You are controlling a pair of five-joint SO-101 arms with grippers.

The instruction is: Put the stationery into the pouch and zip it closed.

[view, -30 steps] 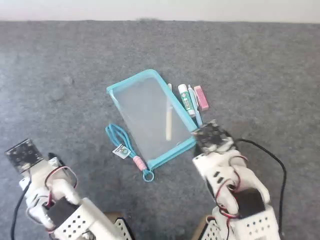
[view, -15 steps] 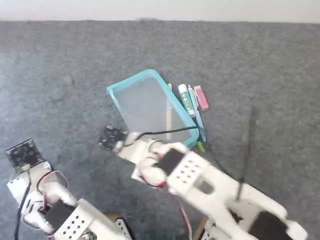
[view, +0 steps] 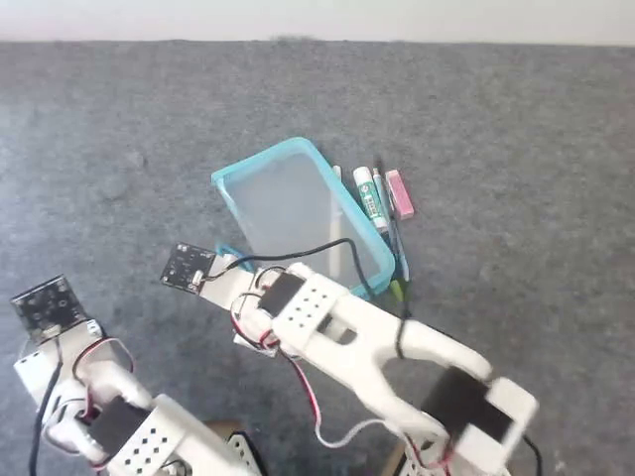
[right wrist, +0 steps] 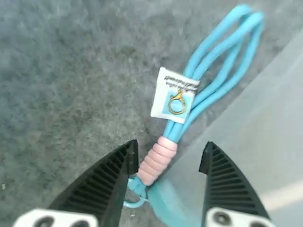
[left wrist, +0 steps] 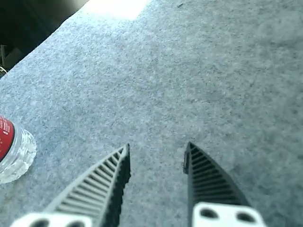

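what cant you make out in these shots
- High view: the right arm covers the near end of the pouch, so its zipper state is unclear.
- High view: the stationery beside it is too small to tell apart.
- Left wrist view: the frame edge cuts off a bottle.
- Right wrist view: a finger of the right end effector partly hides the ring on the strap.

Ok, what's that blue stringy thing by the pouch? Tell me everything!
The strap is a light-blue cord looped double, lying on the grey carpet beside the pouch's edge. It carries a white tag with a small gold clasp, then a pink ribbed sleeve and a blue ring at its end. The open right gripper has a tip either side of the sleeve.
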